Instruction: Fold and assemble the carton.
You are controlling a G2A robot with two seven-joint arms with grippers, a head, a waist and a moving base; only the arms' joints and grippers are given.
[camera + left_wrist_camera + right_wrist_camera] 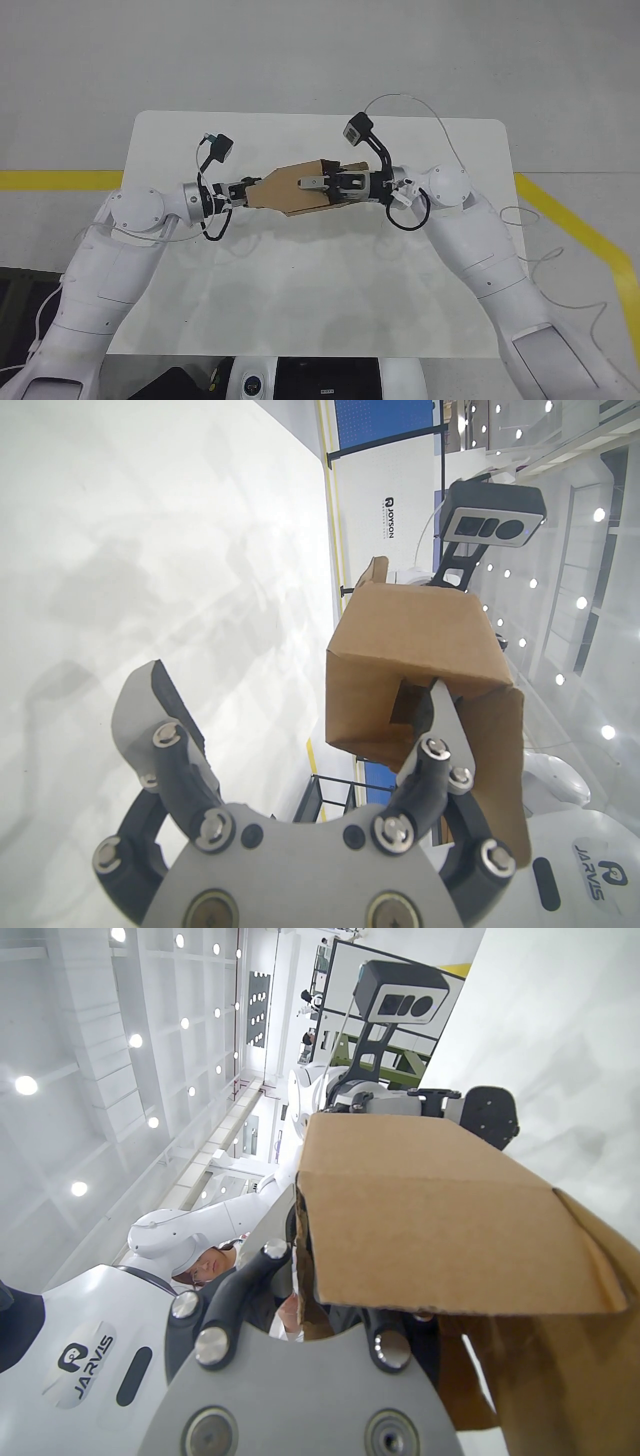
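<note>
White table (pixel 300 300), top view. Carton (pixel 285 192), partly folded, is at upper centre of frame between both claws. Left claw (pixel 300 675) stands spread open, one finger (pixel 442 710) inside a carton cut-out. Right claw (pixel 312 183) lies over the opposite end; it is shut on the cardboard.

Item count: carton (pixel 290 190), quantity one, a single brown cardboard piece. Table (pixel 320 300), quantity one. Arms, quantity two: left arm (pixel 130 215) and right arm (pixel 470 230). Grippers, quantity two: left gripper (pixel 245 188) and right gripper (pixel 315 184). Wrist cameras, quantity two: left wrist camera (pixel 220 148) and right wrist camera (pixel 357 130). Yellow floor strips, quantity two: left strip (pixel 60 180) and right strip (pixel 580 232)
</note>
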